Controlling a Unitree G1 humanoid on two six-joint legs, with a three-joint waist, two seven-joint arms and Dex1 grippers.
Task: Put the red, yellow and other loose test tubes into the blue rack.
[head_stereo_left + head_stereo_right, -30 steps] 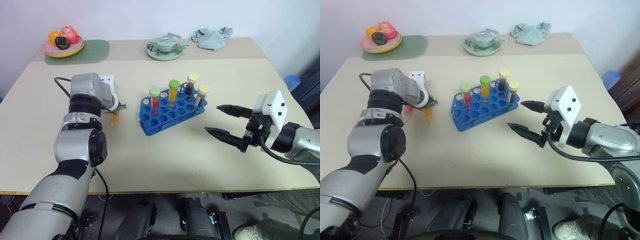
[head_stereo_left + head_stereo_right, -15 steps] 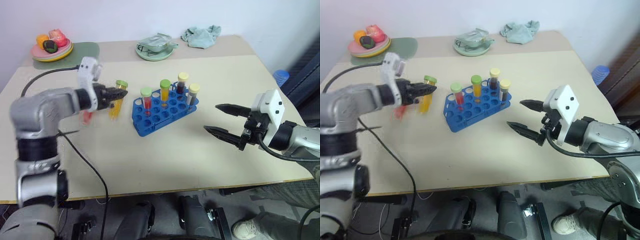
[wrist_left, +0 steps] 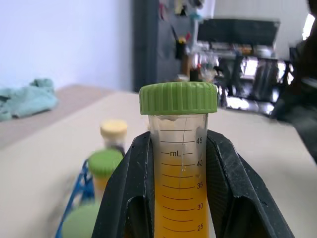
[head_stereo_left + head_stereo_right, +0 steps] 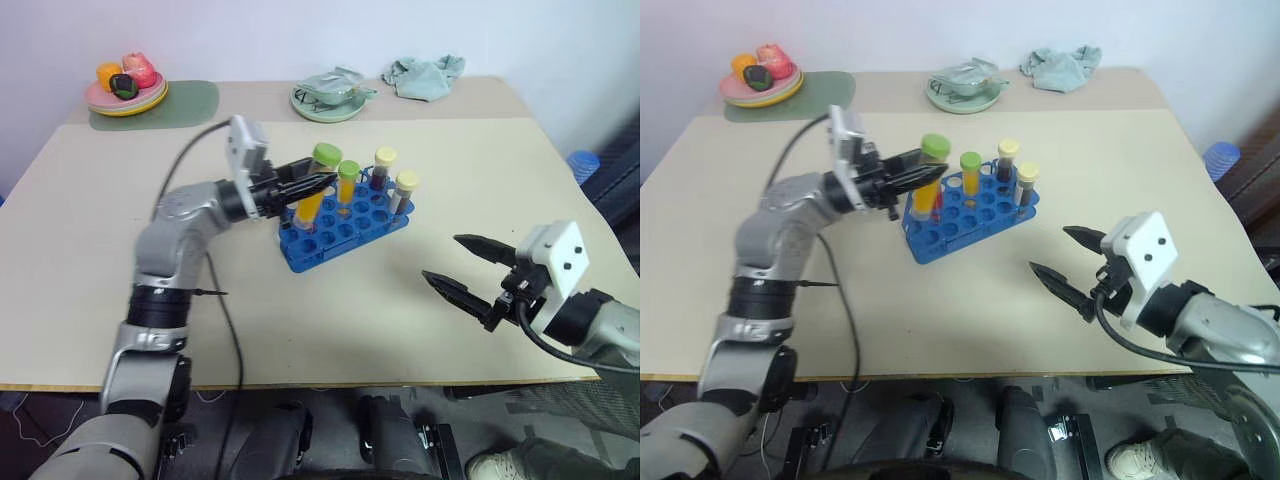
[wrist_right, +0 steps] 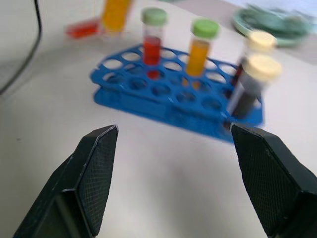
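Head view: blue rack [image 4: 343,222] mid-bench, four capped tubes standing in it. Left tool [image 4: 322,182] over rack's left end, clamped on yellow tube [image 4: 312,198]. Right tool [image 4: 467,270] wide open, empty, well right of rack.

L wrist: fingers [image 3: 130,193] squeeze the tube below its green cap [image 3: 178,97].

R wrist: open fingers [image 5: 96,168] face rack; red tube [image 5: 83,29] lies on bench beyond rack.

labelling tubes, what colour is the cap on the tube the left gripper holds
Green, over yellow-orange liquid; the cap shows best in the left wrist view.
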